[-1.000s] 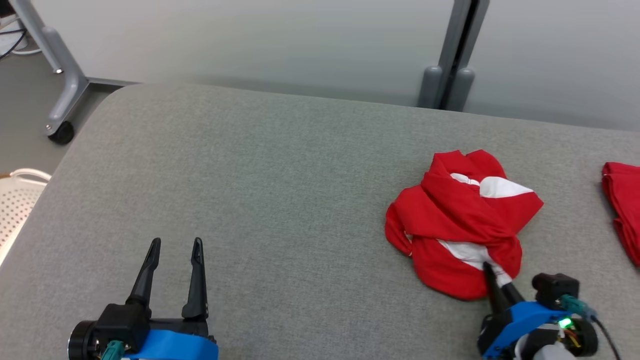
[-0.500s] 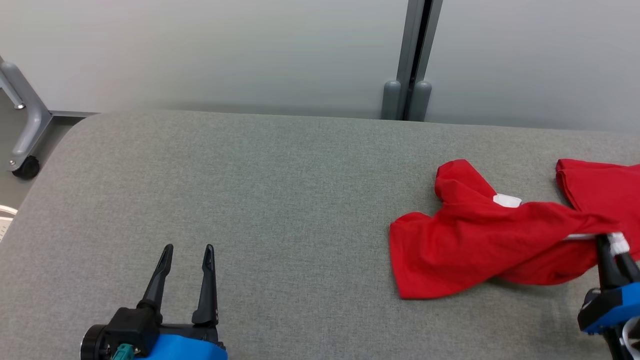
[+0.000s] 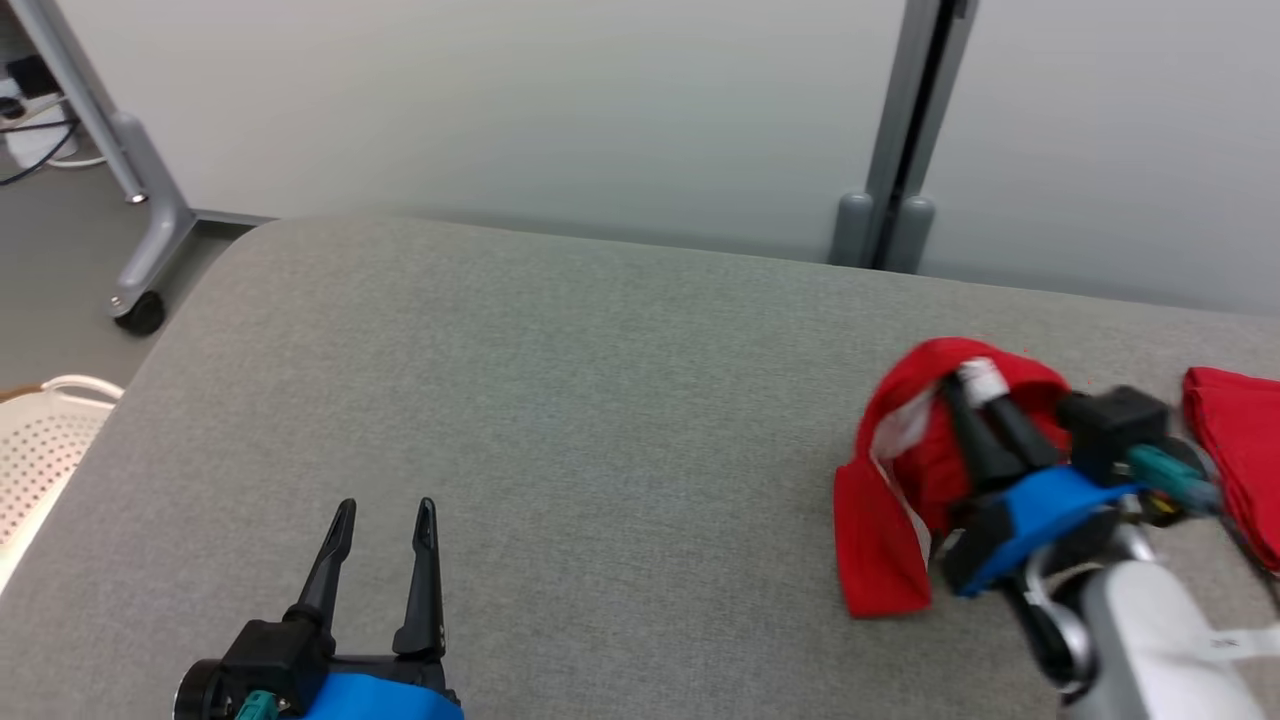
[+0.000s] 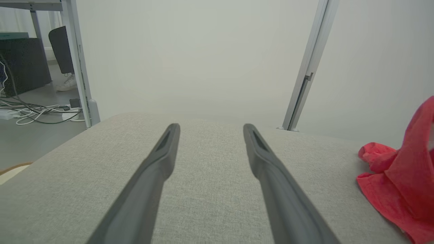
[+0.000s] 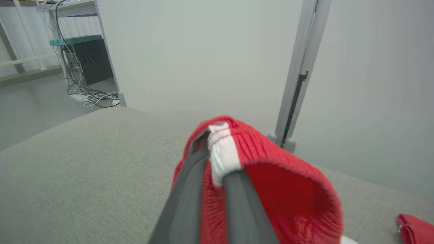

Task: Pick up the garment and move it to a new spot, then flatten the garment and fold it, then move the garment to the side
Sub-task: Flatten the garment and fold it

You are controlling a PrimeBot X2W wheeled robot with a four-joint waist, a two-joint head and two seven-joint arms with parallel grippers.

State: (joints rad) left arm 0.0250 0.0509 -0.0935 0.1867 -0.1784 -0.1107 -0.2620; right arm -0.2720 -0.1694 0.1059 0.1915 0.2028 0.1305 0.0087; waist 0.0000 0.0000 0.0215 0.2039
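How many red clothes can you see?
2. One red garment is pinched in the right gripper. The other red cloth lies at the table's right edge, partly cut off.

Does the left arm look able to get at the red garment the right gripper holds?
Probably yes: bare grey surface lies between the open left gripper and the garment, though it hangs far to the right.
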